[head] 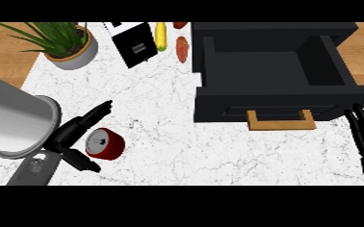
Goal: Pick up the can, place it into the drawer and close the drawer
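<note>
White marbled counter (163, 101) with thin grey veins, wooden surface (18, 60) at far left and far right edges, potted green plant (64, 43) at far left, even flat light

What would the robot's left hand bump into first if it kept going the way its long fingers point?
Probably nothing close. The left hand has fingers aimed up and right over bare marble counter. Farther along sits the black drawer, though depth is hard to judge.
</note>
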`<act>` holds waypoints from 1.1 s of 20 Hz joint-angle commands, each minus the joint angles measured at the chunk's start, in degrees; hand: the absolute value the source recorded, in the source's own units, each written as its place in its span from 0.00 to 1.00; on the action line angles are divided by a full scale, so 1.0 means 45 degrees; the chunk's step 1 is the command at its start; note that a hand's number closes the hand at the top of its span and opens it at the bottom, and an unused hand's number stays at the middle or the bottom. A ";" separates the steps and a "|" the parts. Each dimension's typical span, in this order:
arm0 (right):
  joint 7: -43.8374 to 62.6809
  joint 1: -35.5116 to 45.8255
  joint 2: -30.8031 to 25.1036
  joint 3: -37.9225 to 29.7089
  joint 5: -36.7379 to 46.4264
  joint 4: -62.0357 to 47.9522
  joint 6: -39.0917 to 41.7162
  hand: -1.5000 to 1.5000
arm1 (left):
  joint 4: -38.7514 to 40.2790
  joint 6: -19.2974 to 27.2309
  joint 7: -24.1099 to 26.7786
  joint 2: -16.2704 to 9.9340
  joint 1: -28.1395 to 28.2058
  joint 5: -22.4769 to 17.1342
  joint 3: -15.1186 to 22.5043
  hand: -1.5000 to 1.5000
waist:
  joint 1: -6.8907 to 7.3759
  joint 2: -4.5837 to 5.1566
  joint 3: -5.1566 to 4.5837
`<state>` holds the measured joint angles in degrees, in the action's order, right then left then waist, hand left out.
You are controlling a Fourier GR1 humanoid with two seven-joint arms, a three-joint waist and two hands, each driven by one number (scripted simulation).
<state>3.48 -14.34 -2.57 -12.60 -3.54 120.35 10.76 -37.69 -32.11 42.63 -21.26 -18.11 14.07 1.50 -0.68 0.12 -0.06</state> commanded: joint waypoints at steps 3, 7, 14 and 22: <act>-0.0201 -0.0504 0.0137 -0.0128 -0.0061 0.0077 0.0131 0.00 | -0.0029 -0.1080 0.0729 0.0521 0.0079 -0.0192 0.0358 0.00 | 0.0067 -0.0037 0.0014; 0.0930 -0.0486 0.0169 0.0195 -0.0034 0.1408 -0.0008 0.00 | 0.0994 -0.0860 0.1371 0.0558 -0.0534 0.0045 0.0535 0.00 | -0.0018 -0.0009 -0.0004; 0.0573 -0.0090 0.0053 -0.0150 -0.0465 0.0812 0.0303 0.00 | 0.0545 -0.0665 0.0911 0.0969 -0.0345 0.0020 0.0879 0.00 | 0.0069 -0.0020 0.0008; 0.0413 -0.0460 0.0554 0.0175 -0.0074 0.0597 0.0122 0.00 | 0.0588 -0.1033 0.0716 0.1210 -0.0842 -0.0303 0.1089 1.00 | 0.0007 -0.0005 0.0003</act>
<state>4.35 -15.78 -1.15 -12.74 -3.84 122.56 11.66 -37.54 -31.42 41.00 -16.11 -20.27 12.70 6.21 -0.40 0.00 0.00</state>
